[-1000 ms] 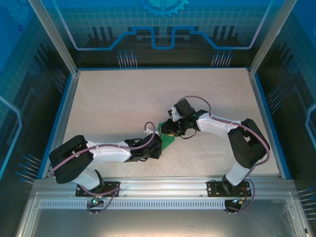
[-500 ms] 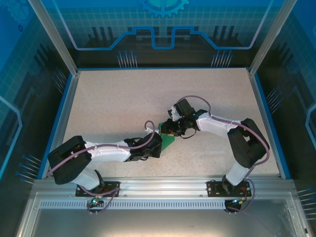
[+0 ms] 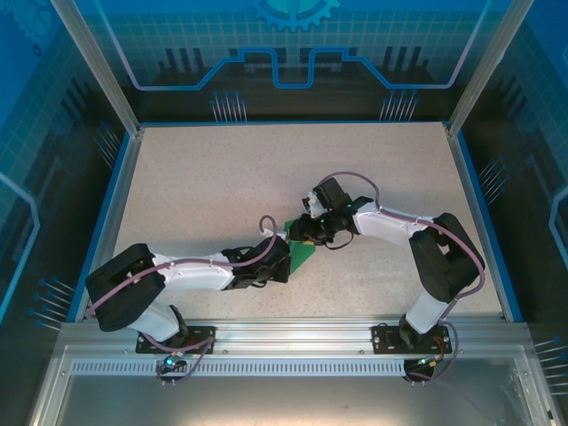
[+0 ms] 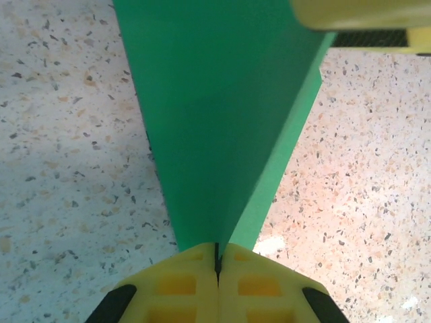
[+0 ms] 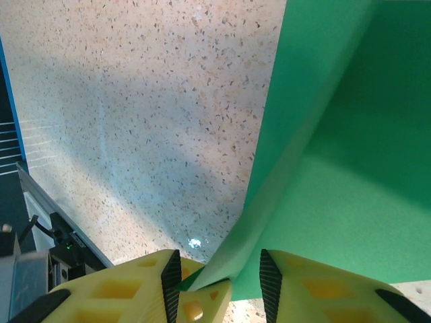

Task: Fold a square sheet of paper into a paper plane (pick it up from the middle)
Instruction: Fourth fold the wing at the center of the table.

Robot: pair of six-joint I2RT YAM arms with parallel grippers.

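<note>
The square sheet of paper (image 3: pixel 303 256) is bright green and folded into a narrower layered shape, held up between the two arms at mid-table. My left gripper (image 4: pixel 217 250) is shut on its near pointed end, and the folded sheet (image 4: pixel 222 114) widens away from the jaws. My right gripper (image 5: pixel 219 269) is open, its jaws standing apart on either side of a raised fold of the paper (image 5: pixel 323 155) without pinching it. The left gripper's yellow fingertips (image 5: pixel 202 299) show between those jaws. In the top view the left gripper (image 3: pixel 286 252) and right gripper (image 3: pixel 306 233) nearly meet.
The speckled tabletop (image 3: pixel 213 186) spreads bare to the far and left sides. A blue rim (image 3: pixel 475 222) and metal frame posts bound it. Both arms bend inward from their bases at the near edge (image 3: pixel 293 337).
The left arm has shifted slightly, its elbow moving a little out and toward the near edge. The paper and the right arm stay in the same place.
</note>
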